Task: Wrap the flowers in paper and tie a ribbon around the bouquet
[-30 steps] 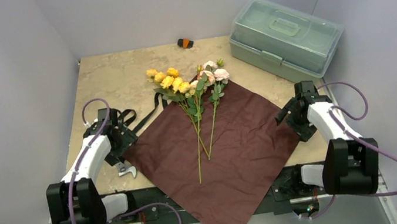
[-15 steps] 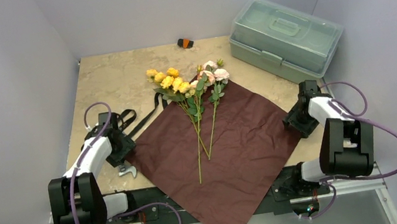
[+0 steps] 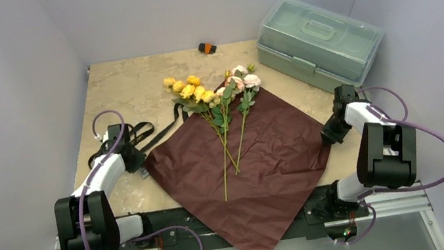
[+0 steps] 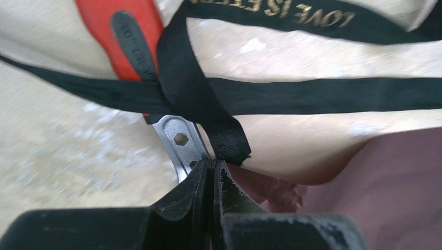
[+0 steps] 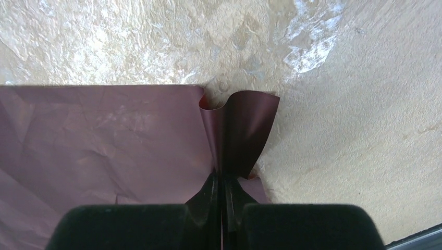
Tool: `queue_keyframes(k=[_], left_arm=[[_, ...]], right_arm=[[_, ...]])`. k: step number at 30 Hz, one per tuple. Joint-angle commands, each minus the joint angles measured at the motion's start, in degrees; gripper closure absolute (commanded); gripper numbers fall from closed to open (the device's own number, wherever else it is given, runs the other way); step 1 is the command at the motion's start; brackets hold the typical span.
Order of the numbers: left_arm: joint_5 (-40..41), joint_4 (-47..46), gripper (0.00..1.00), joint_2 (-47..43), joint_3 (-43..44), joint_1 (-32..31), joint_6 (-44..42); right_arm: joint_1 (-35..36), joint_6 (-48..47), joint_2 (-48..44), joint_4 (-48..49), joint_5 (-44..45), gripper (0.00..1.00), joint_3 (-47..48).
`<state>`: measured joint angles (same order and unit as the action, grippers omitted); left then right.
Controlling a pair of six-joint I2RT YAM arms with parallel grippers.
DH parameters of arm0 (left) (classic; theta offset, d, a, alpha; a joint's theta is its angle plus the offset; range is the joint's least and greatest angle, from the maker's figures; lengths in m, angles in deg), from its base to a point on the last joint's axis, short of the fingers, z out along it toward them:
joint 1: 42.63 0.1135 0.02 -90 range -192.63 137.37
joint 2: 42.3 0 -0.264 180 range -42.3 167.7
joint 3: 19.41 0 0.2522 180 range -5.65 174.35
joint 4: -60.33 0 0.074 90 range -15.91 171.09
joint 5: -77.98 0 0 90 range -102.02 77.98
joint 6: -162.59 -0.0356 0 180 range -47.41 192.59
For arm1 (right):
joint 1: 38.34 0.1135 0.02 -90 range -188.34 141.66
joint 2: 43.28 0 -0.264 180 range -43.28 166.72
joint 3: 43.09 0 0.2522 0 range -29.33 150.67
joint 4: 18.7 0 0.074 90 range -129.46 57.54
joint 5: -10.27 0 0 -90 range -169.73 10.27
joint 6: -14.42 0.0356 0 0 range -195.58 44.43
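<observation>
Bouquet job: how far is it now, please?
Done: flowers lie on the spread paper. In hand: right gripper pinches the paper's right corner; left gripper is shut at its left corner, apparently gripping it. Left: folding the paper around them, then tying the ribbon, which lies loose.

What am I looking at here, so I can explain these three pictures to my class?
Two robot arms sit at the near edge of a table. One picture looks down from above; the other two come from cameras on each wrist. On the table lie a dark red paper, yellow and pink flowers on it, a black ribbon, a red-handled wrench and a plastic box. The right tool is shut, pinching the paper's right corner; the left tool is shut at its left corner.
</observation>
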<state>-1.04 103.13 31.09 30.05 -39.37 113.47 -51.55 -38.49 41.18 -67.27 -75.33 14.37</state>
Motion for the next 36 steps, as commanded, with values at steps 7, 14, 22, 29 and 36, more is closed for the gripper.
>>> queue_keyframes(k=[7,14,22,29,36], left_arm=[[-12.73,-18.38,1.0,7.17,-2.71,-0.54,-0.4],[-13.09,-19.81,1.0,13.34,2.38,-0.54,0.18],[-13.67,-20.33,1.0,20.34,9.6,-0.54,-0.02],[-12.6,-12.64,0.6,17.13,13.43,-0.54,-7.32],[-17.74,-13.3,0.38,7.47,10.86,-0.8,-15.67]], right_arm=[[0.36,2.41,6.08,6.03,-4.17,1.0,-0.76],[1.21,5.06,10.11,7.52,-5.36,1.0,3.5],[2.11,6.89,14.83,5.78,-5.23,1.0,9.84],[2.4,7.05,10.91,3.78,-4.58,1.0,6.99],[2.4,6.72,8.87,3.87,-5.22,1.0,4.73]])
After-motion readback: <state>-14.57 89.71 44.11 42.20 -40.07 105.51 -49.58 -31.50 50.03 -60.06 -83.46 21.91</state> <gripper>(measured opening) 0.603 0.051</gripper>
